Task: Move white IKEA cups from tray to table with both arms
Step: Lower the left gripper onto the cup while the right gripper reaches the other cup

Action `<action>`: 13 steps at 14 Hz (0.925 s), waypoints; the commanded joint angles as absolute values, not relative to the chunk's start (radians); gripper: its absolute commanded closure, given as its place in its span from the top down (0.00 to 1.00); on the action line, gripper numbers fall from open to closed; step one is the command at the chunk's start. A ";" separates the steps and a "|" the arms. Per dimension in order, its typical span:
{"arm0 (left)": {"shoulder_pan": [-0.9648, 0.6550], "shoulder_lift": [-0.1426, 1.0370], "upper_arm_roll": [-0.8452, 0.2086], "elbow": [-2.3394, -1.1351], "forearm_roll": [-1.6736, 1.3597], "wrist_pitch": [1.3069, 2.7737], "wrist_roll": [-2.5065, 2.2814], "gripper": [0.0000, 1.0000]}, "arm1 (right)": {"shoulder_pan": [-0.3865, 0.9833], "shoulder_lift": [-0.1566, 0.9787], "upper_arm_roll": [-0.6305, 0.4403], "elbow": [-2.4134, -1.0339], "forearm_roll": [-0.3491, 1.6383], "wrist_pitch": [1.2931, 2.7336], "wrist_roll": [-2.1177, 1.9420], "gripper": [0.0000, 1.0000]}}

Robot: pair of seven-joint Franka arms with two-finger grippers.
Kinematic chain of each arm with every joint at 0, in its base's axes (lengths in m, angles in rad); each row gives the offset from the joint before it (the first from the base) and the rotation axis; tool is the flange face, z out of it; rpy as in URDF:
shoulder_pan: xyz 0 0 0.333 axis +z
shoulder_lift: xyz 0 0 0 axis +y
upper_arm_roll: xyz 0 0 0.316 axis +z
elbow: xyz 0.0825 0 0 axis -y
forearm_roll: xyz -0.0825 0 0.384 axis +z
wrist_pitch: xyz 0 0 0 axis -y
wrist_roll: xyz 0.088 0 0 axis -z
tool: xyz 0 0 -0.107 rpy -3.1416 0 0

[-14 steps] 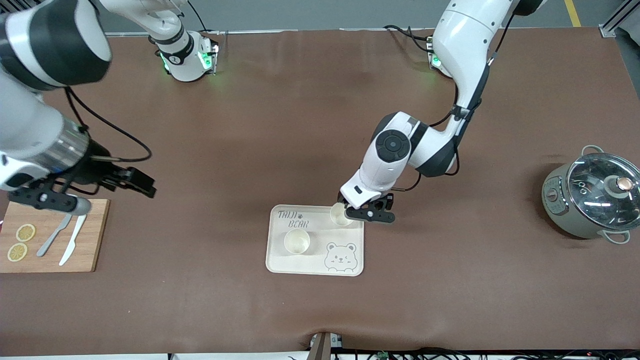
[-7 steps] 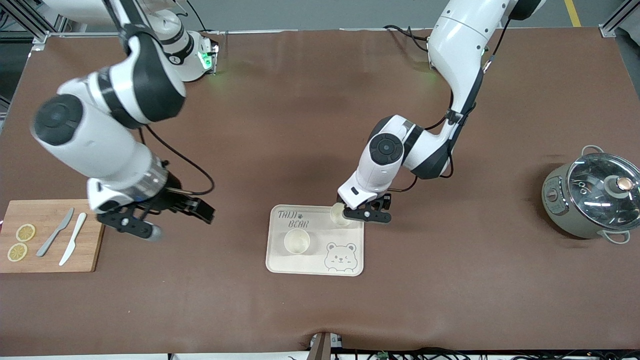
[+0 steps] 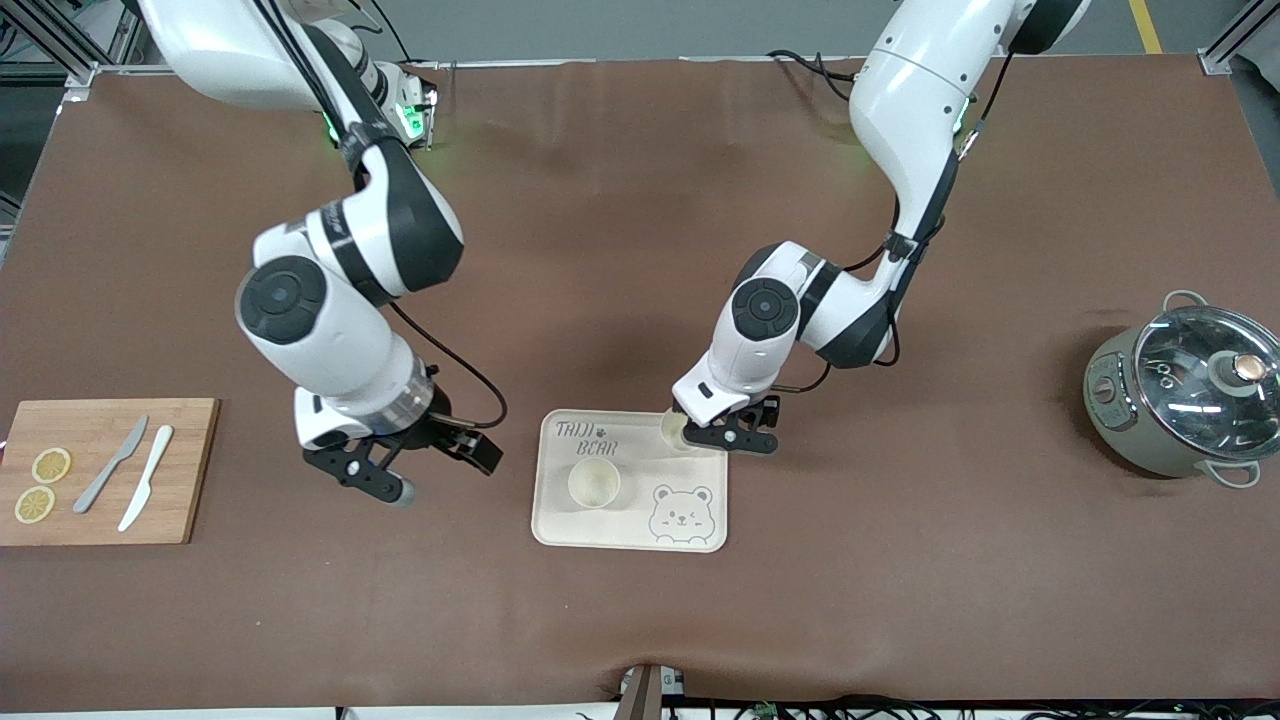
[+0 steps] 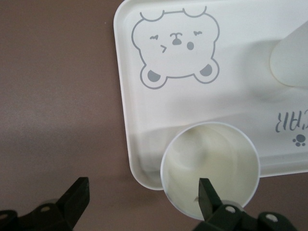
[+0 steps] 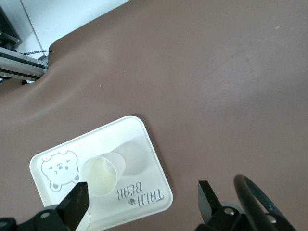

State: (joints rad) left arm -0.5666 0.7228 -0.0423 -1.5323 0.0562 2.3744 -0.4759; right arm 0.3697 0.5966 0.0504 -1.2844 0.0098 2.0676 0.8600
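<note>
- Standing on the tray [image 3: 630, 520], both white IKEA cups remained unmoved: one cup [image 3: 594, 482] sat just below the lettering, the other cup [image 3: 676, 428] at the tray's corner toward the left arm's end.
- Left gripper [image 3: 722, 432] was low at that corner cup with its fingers spread wide. In the left wrist view one finger [image 4: 209, 198] hung inside the cup's [image 4: 210, 166] mouth while the other finger [image 4: 74, 199] stood outside over bare table, so the rim wall lay between them. No clamping was evident.
- Left gripper had shifted only slightly over the last second, settling at the cup.
- Right gripper [image 3: 400, 470] was released and carried nothing, over the table [image 3: 640, 620] between the cutting board [image 3: 190, 470] and the tray. A second ago it hung over the board; it had swung in toward the tray.
- In the right wrist view the nearer cup [image 5: 98, 176] lay well ahead of the fingers [image 5: 74, 199], not yet between them.
- Assessment: the task was at the approach stage; neither cup was lifted. The left side appeared ready to close on the wall; the right still needed to reach the tray.
</note>
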 commanded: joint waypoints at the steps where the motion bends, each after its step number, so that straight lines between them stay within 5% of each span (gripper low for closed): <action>1: -0.578 0.767 -0.031 -1.474 0.083 2.379 -0.499 1.00 | 0.397 0.644 0.041 -1.273 -0.020 2.124 0.926 1.00; 8: -0.580 0.802 -0.029 -1.433 0.087 2.379 -0.500 1.00 | 0.429 0.741 0.040 -1.270 -0.058 2.264 1.005 1.00; 9: -0.580 0.801 -0.031 -1.433 0.086 2.379 -0.505 0.87 | 0.437 0.758 0.040 -1.267 -0.069 2.290 1.021 1.00; 10: -0.580 0.799 -0.031 -1.433 0.086 2.378 -0.532 0.40 | 0.443 0.771 0.038 -1.266 -0.081 2.307 1.034 1.00; 11: -0.583 0.799 -0.029 -1.433 0.089 2.378 -0.564 0.13 | 0.445 0.782 0.038 -1.264 -0.084 2.321 1.041 1.00; 12: -0.600 0.798 -0.028 -1.434 0.087 2.376 -0.574 0.00 | 0.448 0.793 0.038 -1.266 -0.086 2.341 1.045 1.00; 13: -0.606 0.793 -0.022 -1.436 0.087 2.375 -0.595 0.00 | 0.456 0.805 0.038 -1.266 -0.092 2.358 1.045 1.00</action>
